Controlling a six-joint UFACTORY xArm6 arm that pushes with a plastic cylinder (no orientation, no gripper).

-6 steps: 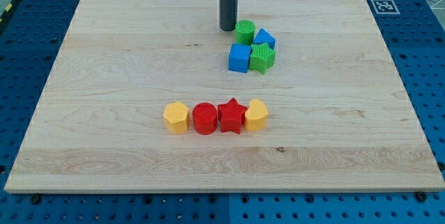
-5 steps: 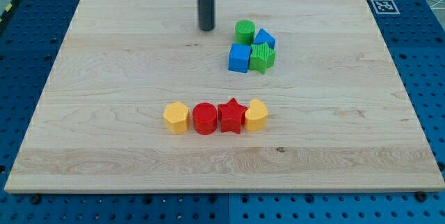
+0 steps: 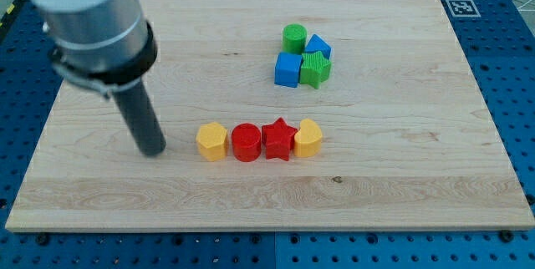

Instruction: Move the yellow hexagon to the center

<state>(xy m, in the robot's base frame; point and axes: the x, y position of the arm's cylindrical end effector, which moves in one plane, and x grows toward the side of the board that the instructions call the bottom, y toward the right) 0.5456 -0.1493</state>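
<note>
**A:** While you've got the arm moving: your tip is down on the surface, just beside the yellow hexagon on the side facing the left edge. Small gap, not touching.

**B:** Claw state?

**A:** No claw on this rig, just the rod, so nothing to open or close. Hexagon sits at the left end of a row: red cylinder, red star, then a second yellow block, all touching or nearly so.

**B:** Which step is this?

**A:** Looks like approach, lining up behind the hexagon. Push not started, by my read.

**B:** Next move?

**A:** Hexagon is a bit nearer the bottom edge than centre. If you push straight toward the right edge, you'll shove the whole row. Better to get the tip under it, bottom-edge side, and push up and slightly right. The green/blue cluster near the centre is well clear.
</note>
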